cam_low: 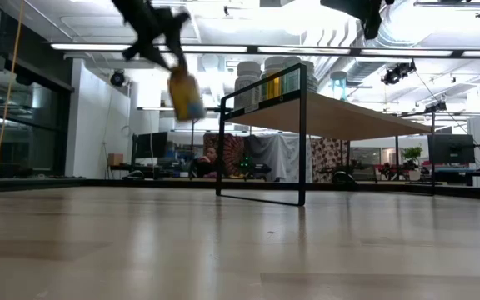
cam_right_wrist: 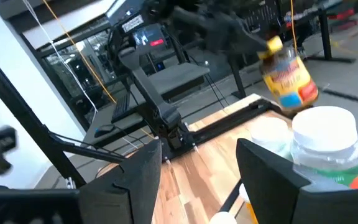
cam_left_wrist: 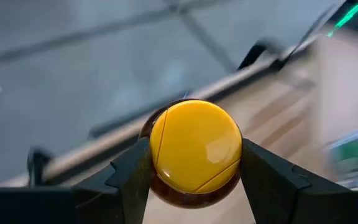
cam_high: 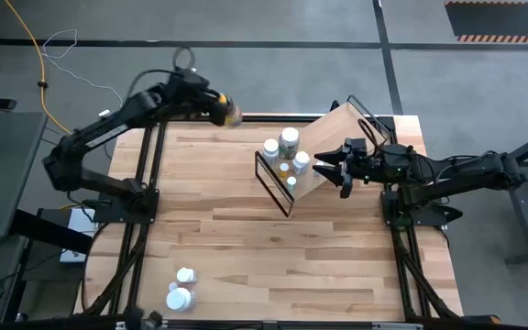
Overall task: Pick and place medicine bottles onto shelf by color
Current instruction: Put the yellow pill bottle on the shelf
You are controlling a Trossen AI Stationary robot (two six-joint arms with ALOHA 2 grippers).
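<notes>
My left gripper (cam_high: 216,104) is shut on an amber bottle with a yellow cap (cam_high: 231,114), raised above the table's far edge, left of the shelf. The bottle also shows in the low view (cam_low: 187,97) and the right wrist view (cam_right_wrist: 288,76). The light-wood shelf (cam_high: 339,128) stands askew at the far right on its black wire frame ends. Several white-capped bottles (cam_high: 289,139) stand on its left end. My right gripper (cam_high: 324,168) is open over the shelf, beside those bottles. One white bottle (cam_right_wrist: 325,149) stands just outside one of its fingers. My left gripper pinches the amber bottle at its top end, one finger (cam_left_wrist: 134,177) on each side of the yellow cap (cam_left_wrist: 194,146). The fingers come from above, slanting toward the table's right. The bottle hangs below them (cam_low: 187,97), slightly tilted, lifted clear of the table.
Two white bottles (cam_high: 186,275) (cam_high: 180,298) stand near the table's near left corner. The wide middle of the wooden tabletop (cam_high: 218,211) lies bare between them and the shelf. The shelf's black frame end (cam_low: 300,142) stands upright on the table.
</notes>
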